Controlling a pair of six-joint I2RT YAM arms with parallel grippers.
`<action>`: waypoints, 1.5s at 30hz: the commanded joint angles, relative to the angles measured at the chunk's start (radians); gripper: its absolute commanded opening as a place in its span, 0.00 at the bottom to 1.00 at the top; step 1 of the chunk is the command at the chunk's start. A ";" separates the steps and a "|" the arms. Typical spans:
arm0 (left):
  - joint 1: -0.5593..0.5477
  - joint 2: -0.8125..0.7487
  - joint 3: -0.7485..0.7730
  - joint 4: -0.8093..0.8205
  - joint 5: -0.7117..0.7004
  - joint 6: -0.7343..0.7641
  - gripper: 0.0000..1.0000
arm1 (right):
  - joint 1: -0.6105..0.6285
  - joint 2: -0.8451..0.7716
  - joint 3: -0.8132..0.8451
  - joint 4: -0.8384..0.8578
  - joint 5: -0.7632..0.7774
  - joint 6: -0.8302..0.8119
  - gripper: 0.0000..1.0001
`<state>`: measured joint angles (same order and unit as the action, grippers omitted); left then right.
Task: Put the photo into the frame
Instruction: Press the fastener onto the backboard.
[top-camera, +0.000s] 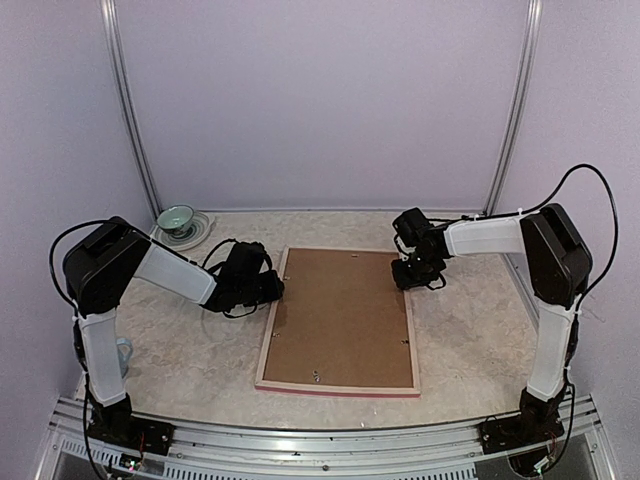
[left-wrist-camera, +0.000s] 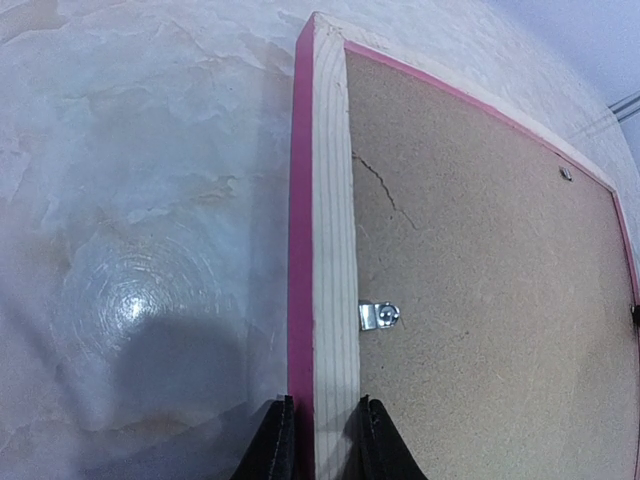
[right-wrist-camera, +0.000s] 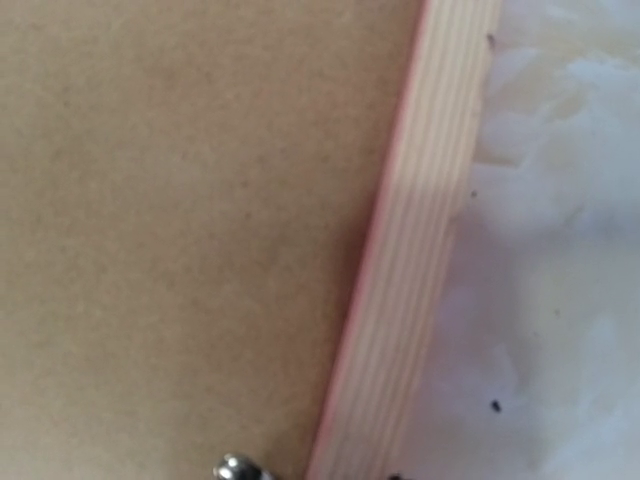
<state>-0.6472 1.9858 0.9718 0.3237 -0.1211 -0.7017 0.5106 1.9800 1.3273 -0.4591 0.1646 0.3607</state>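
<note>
Left gripper (left-wrist-camera: 325, 410) pinches the frame (left-wrist-camera: 335, 250) by its left rail.

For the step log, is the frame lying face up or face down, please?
Face down: the frame shows its pale wood back, brown backing board and metal clip upward.

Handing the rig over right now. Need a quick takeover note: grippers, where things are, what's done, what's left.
Left gripper: fingers clamp the frame's left rail.
Right gripper: at the frame's right rail near the far corner, open or shut unclear.
Frame lies pale wood up on the table, backing board seated in it.
Photo not visible; possibly under the board, unconfirmed.
Left: verify photo is inside, secure the clip tabs.
</note>
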 joint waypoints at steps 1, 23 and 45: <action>-0.008 0.058 -0.035 -0.160 0.031 0.002 0.18 | -0.009 0.006 -0.007 -0.030 0.057 -0.008 0.23; -0.009 0.047 -0.034 -0.148 0.047 0.002 0.18 | -0.007 -0.011 0.229 -0.123 -0.022 -0.193 0.67; -0.055 0.036 -0.042 -0.154 0.057 0.002 0.18 | -0.004 0.269 0.543 -0.121 -0.111 -0.351 0.74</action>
<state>-0.6693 1.9862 0.9718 0.3264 -0.1284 -0.6926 0.5076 2.2330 1.8301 -0.5926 0.0929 0.0292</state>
